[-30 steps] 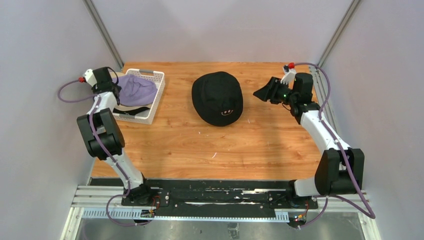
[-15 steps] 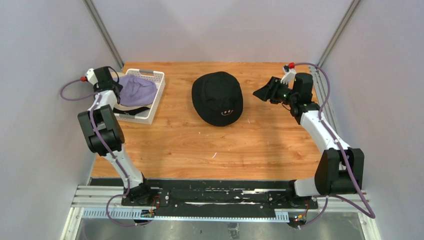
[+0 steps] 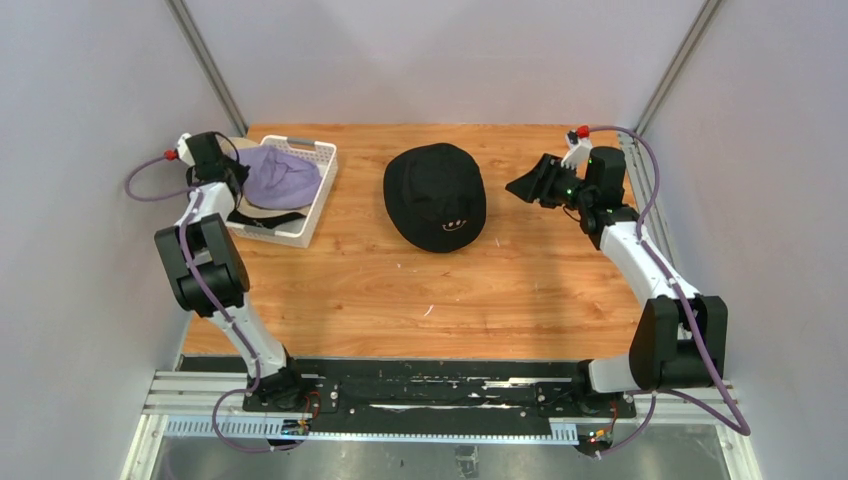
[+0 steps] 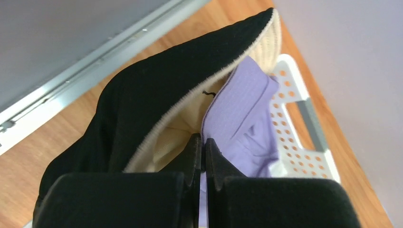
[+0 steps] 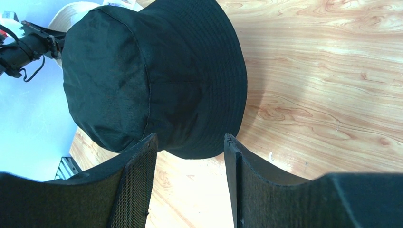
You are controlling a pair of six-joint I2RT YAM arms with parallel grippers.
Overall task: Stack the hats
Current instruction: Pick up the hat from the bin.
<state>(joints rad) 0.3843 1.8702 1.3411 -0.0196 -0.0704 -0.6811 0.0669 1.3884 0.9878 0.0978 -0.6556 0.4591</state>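
Plainly, the weak spot is the left claw (image 4: 202,142). Its jaws are pressed together on what looks like a thin fold of the lavender hat (image 4: 242,109), which lies on top of the pile in the white lattice basket (image 4: 297,142) at the far left of the surface (image 3: 400,290). So little cloth sits in the pinch that it may slide out once the arm lifts. A black hat (image 4: 138,99) with a beige lining presses right against the same fingertips, so its brim may be caught and dragged up too, or the light basket may tip. The right claw (image 5: 190,138) stands part open and empty, just beside the black smiley hat (image 3: 435,195) at mid-surface. 1 careless carry across could brush that claw, or land the lavender hat off-centre so its soft crown slumps instead of nesting.
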